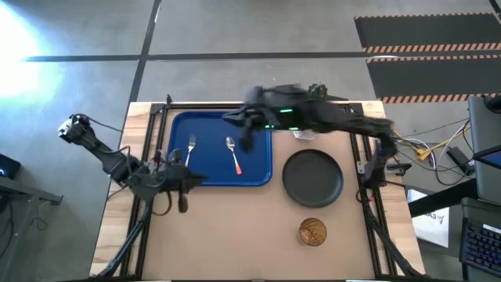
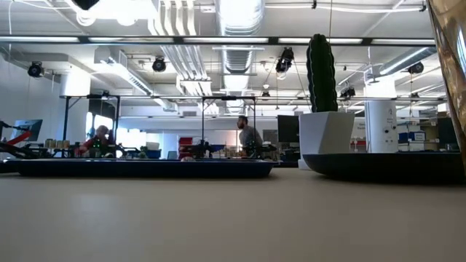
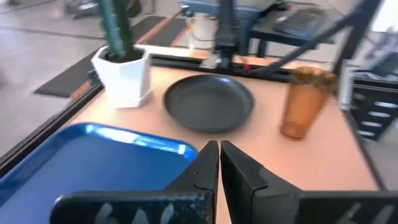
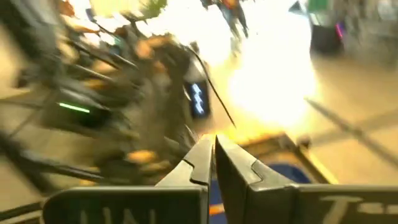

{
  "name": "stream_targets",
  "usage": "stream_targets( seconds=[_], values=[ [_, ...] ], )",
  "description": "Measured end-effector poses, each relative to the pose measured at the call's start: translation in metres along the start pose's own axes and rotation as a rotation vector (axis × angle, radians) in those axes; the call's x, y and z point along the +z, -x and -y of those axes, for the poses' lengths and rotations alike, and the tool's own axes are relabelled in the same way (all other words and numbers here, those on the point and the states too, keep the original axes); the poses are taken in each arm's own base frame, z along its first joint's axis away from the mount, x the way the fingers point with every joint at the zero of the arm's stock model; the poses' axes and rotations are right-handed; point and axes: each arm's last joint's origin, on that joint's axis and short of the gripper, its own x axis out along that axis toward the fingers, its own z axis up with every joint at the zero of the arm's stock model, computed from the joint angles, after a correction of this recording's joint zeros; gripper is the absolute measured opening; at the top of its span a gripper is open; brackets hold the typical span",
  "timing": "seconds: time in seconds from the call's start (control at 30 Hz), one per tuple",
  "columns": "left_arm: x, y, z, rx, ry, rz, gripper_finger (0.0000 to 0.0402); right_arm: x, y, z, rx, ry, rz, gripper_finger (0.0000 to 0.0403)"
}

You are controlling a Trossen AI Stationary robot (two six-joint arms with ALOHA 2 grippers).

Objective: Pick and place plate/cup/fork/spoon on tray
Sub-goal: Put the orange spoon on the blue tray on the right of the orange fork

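Note:
The blue tray [image 1: 211, 129] lies at the table's far left; it also shows in the left wrist view [image 3: 93, 162]. The fork [image 1: 190, 149] and the spoon [image 1: 233, 153] lie flat on it, side by side. The black plate [image 1: 313, 177] rests on the table right of the tray, and the amber cup [image 1: 312, 232] stands upright nearer the front edge. My left gripper [image 3: 219, 152] is shut and empty by the tray's near left corner [image 1: 186, 178]. My right gripper [image 1: 246, 135] hangs shut and empty above the tray's far right part, also seen in its wrist view [image 4: 213, 149].
A white faceted pot with a green cactus [image 3: 124, 74] stands at the far edge behind the plate, partly under my right arm in the high view. Bare table lies near the front edge, left of the cup. People sit in the room beyond the table [image 2: 247, 135].

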Motion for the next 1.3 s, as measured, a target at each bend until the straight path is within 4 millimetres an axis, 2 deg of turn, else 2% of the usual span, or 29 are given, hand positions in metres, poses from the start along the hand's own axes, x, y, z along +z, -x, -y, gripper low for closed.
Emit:
stream_targets(
  seconds=[0.07,0.17,0.27,0.37,0.6,0.73,0.83,1.07,1.17,1.3],
  values=[
    [-0.001,-0.008,-0.008,0.007,0.017,-0.026,0.0,0.018,0.038,-0.017,0.055,0.035,0.052,0.0009],
    [-0.002,-0.029,-0.021,-0.058,0.066,-0.057,0.0,0.032,0.084,-0.037,0.136,0.061,0.098,0.0009],
    [-0.007,-0.058,-0.038,-0.124,0.093,-0.061,0.0,0.035,0.117,-0.051,0.178,0.077,0.108,0.0009],
    [-0.013,-0.089,-0.059,-0.148,0.134,-0.066,0.0,0.032,0.132,-0.06,0.141,0.099,0.087,0.0009],
    [-0.043,-0.156,-0.099,-0.06,0.195,-0.239,0.0,0.02,0.133,-0.061,0.101,0.133,-0.016,0.0009],
    [-0.058,-0.184,-0.101,-0.059,0.225,-0.281,0.0,0.018,0.134,-0.06,0.096,0.157,-0.035,0.0009],
    [-0.062,-0.2,-0.103,-0.041,0.257,-0.265,0.0,0.018,0.137,-0.058,0.094,0.187,-0.047,0.0009],
    [-0.083,-0.22,-0.103,-0.01,0.322,-0.375,0.0,0.021,0.153,-0.053,0.095,0.212,-0.043,0.0009],
    [-0.093,-0.22,-0.105,0.041,0.311,-0.469,0.0,0.022,0.155,-0.053,0.096,0.21,-0.037,0.0009],
    [-0.096,-0.215,-0.108,0.127,0.236,-0.551,0.0,0.023,0.155,-0.053,0.096,0.211,-0.035,0.0009]
  ],
)
